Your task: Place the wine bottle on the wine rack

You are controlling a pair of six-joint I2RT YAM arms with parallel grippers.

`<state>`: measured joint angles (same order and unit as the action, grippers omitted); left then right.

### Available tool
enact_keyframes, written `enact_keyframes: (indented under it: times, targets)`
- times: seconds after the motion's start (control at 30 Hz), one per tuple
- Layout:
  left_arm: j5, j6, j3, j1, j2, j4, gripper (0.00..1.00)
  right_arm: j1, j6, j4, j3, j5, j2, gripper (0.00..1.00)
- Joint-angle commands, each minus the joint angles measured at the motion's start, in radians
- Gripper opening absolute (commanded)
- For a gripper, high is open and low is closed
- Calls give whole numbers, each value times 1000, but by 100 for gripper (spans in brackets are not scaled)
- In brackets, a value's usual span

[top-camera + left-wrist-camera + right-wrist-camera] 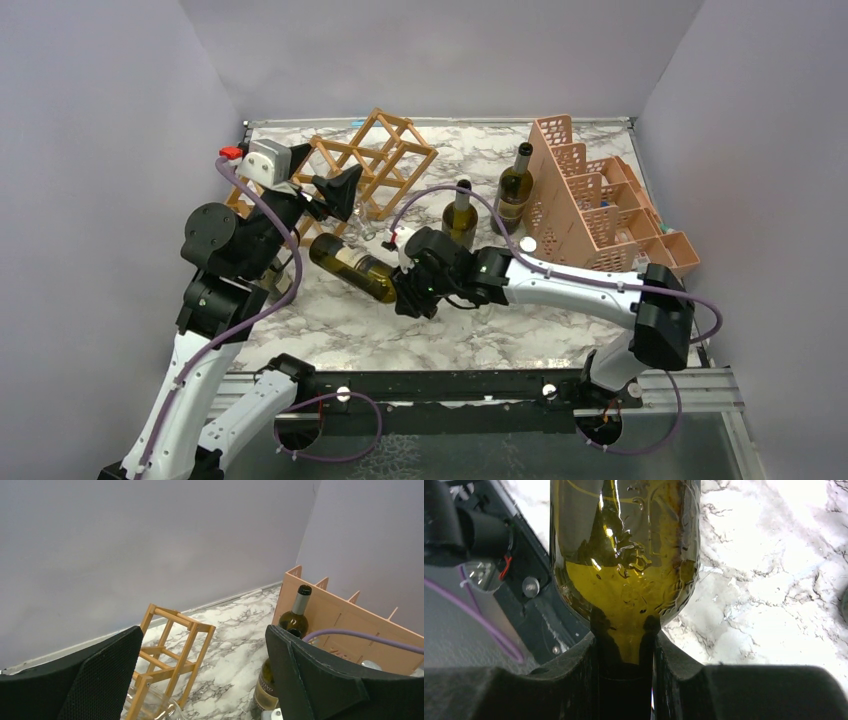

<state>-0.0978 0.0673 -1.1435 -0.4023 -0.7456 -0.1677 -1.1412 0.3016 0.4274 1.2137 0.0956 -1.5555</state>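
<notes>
The wine bottle [352, 263] is dark green glass with yellowish liquid. It lies level above the marble table, base toward the left. My right gripper [408, 282] is shut on its neck. In the right wrist view the bottle [624, 555] fills the top and its neck sits between my right gripper's [624, 680] jaws. The wooden lattice wine rack [372, 160] stands at the back left and also shows in the left wrist view [172, 652]. My left gripper [335, 198] is open and empty, between the rack and the bottle's base; its fingers [100, 675] are wide apart.
Two more wine bottles stand upright on the table [460, 215] [515, 185]; both show in the left wrist view [295, 617]. A pink stepped grid crate [600, 200] stands at the back right. Grey walls enclose the table on three sides.
</notes>
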Motion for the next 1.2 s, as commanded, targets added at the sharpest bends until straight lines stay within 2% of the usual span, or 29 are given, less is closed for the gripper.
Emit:
enact_keyframes:
  times: [0.0, 0.3, 0.7, 1.17]
  targets:
    - [20, 8, -53, -1, -4, -21, 99, -23, 95, -240, 16, -93, -28, 1]
    - [59, -19, -72, -2, -2, -78, 99, -44, 192, -284, 54, -162, -133, 1]
    - [134, -21, -70, -2, -26, -129, 99, -49, 241, -331, 115, -243, -210, 1]
    - [127, -20, -71, -3, -59, -133, 99, -49, 307, -361, 169, -311, -272, 1]
